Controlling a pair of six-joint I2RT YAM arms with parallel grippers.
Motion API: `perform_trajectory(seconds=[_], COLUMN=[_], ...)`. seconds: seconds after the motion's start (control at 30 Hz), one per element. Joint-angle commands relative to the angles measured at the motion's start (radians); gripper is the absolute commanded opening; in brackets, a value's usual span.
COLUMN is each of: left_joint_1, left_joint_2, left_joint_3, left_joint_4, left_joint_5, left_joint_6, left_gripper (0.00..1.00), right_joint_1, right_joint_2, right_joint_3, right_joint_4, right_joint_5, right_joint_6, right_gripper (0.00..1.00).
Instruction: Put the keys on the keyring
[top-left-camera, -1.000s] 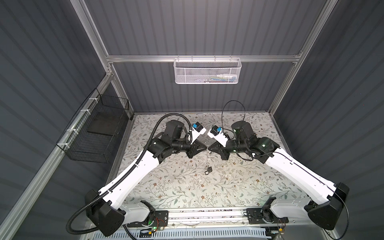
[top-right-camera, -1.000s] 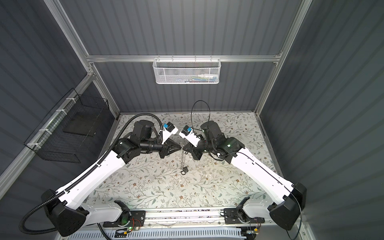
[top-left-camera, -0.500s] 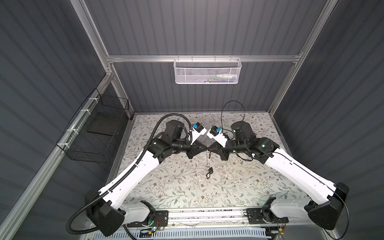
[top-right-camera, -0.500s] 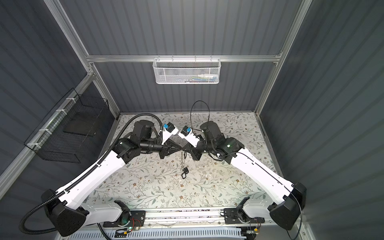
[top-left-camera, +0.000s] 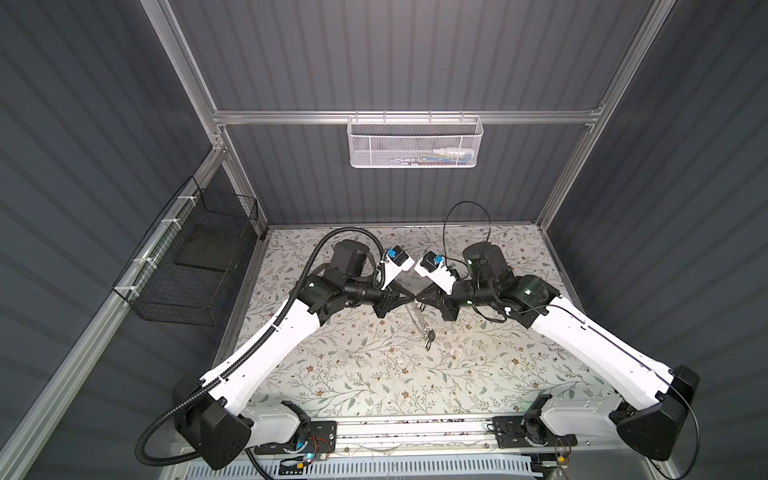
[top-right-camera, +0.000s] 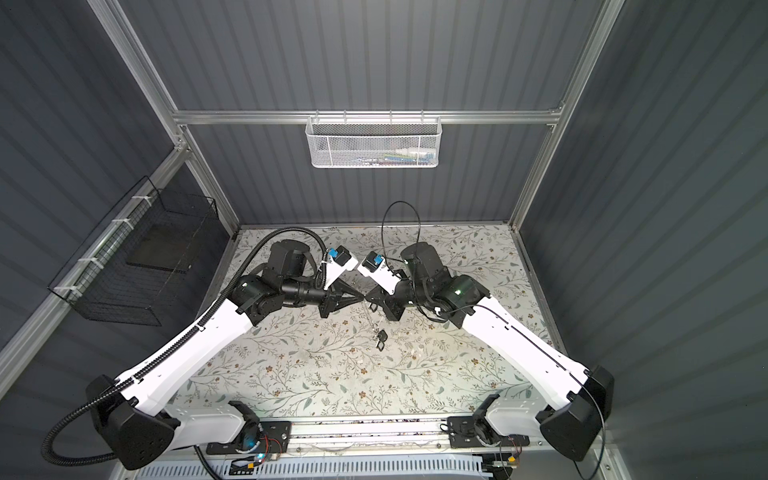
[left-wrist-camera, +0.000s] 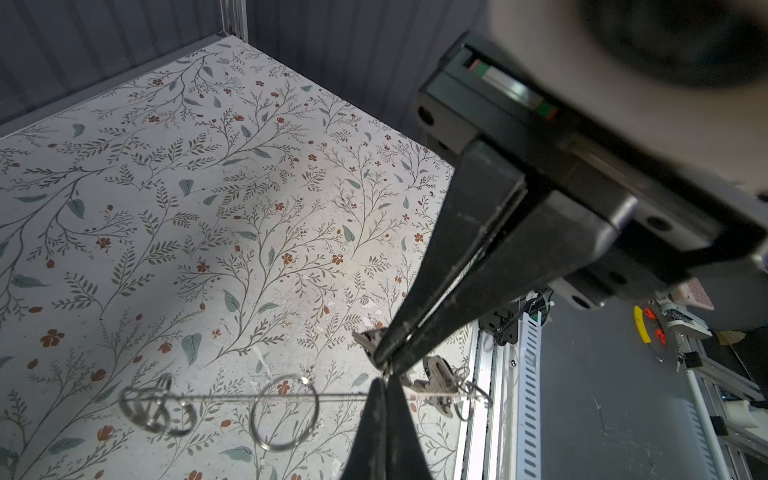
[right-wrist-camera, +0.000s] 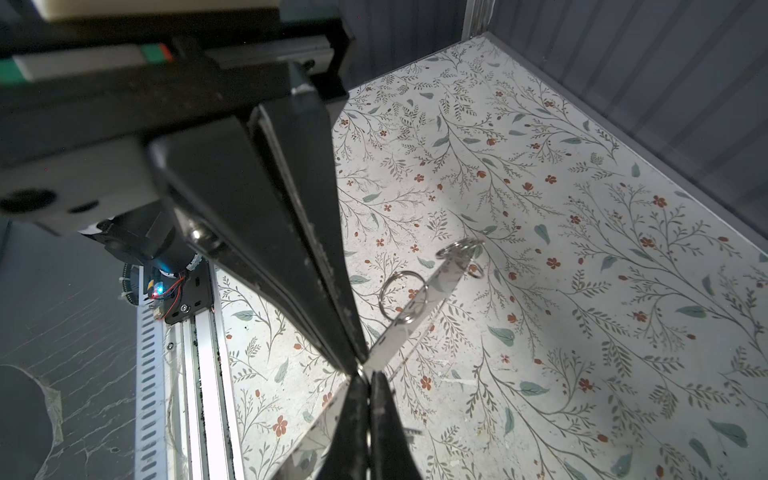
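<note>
Both my tools meet nose to nose in mid-air over the middle of the tabletop (top-left-camera: 353, 365). My right tool (top-left-camera: 417, 300) is pressed together on the rim of the keyring (right-wrist-camera: 384, 347), which hangs edge-on from that pinch towards 6 o'clock, clear of the surface. My left tool (top-left-camera: 410, 299) is pressed together too, at the same spot on the rim. Whether it nips the plate itself or a small loop there, I cannot tell.

In both top views dark keys (top-left-camera: 430, 334) dangle at the 6 o'clock end of the plate, so I judge that some are already on, though I cannot count them. One split ring (right-wrist-camera: 402, 297) further along the rim carries nothing that I can see. I spot no loose key lying below. At most, I think, the last one is left to fit, right at the pinch.

The tabletop is a pale sheet printed with leaves and small red flowers, scuffed near its middle. Dark grey ribbed walls (top-left-camera: 415, 62) close it in. A white mesh basket (top-left-camera: 413, 143) hangs at 12 o'clock and a black wire basket (top-left-camera: 195, 266) at 9 o'clock.
</note>
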Motion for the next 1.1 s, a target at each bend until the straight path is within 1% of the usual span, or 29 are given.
perform_trajectory(seconds=[0.0,0.13,0.17,0.23,0.27,0.3,0.33,0.43,0.5,0.53,0.67,0.87,1.07], left_joint_1=[-0.002,-0.002,-0.002,-0.002,-0.002,-0.002,-0.002,-0.002,-0.002,-0.002,-0.002,-0.002,-0.002], left_joint_2=[0.004,-0.021,-0.025,-0.037,-0.045,-0.055,-0.066,-0.113,-0.141,-0.155,-0.185,-0.206,-0.226], left_joint_3=[0.018,-0.004,-0.008,-0.018,-0.025,-0.036,-0.046,-0.094,-0.126,-0.142,-0.201,-0.251,-0.306], left_joint_4=[0.003,0.05,0.057,0.085,0.101,0.12,0.144,0.229,0.291,0.327,0.465,0.599,0.708], left_joint_5=[0.006,-0.007,-0.007,-0.015,-0.018,-0.022,-0.027,-0.042,-0.051,-0.052,-0.054,-0.072,-0.092], left_joint_6=[-0.004,-0.021,-0.024,-0.038,-0.045,-0.052,-0.061,-0.091,-0.116,-0.133,-0.198,-0.27,-0.324], left_gripper=[0.0,0.0,0.0,0.0,0.0,0.0,0.0,0.0,0.0,0.0,0.0,0.0,0.0], right_joint_1=[0.006,0.006,0.007,0.006,0.005,0.005,0.004,0.001,0.0,0.002,0.001,0.006,0.023], right_joint_2=[-0.027,-0.028,-0.028,-0.034,-0.039,-0.049,-0.066,-0.133,-0.15,-0.187,-0.199,-0.231,-0.222], right_joint_3=[0.011,0.006,0.006,0.0,-0.005,-0.013,-0.03,-0.111,-0.145,-0.154,-0.169,-0.194,-0.182], right_joint_4=[0.051,0.055,0.056,0.064,0.073,0.087,0.115,0.231,0.269,0.28,0.288,0.334,0.336], right_joint_5=[-0.037,-0.031,-0.027,-0.013,0.001,0.023,0.061,0.134,0.146,0.151,0.153,0.154,0.146], right_joint_6=[0.002,0.003,0.004,0.008,0.012,0.02,0.03,0.049,0.06,0.063,0.068,0.075,0.069], right_gripper=[0.01,0.02,0.03,0.09,0.15,0.25,0.33,0.34,0.35,0.36,0.41,0.39,0.38])
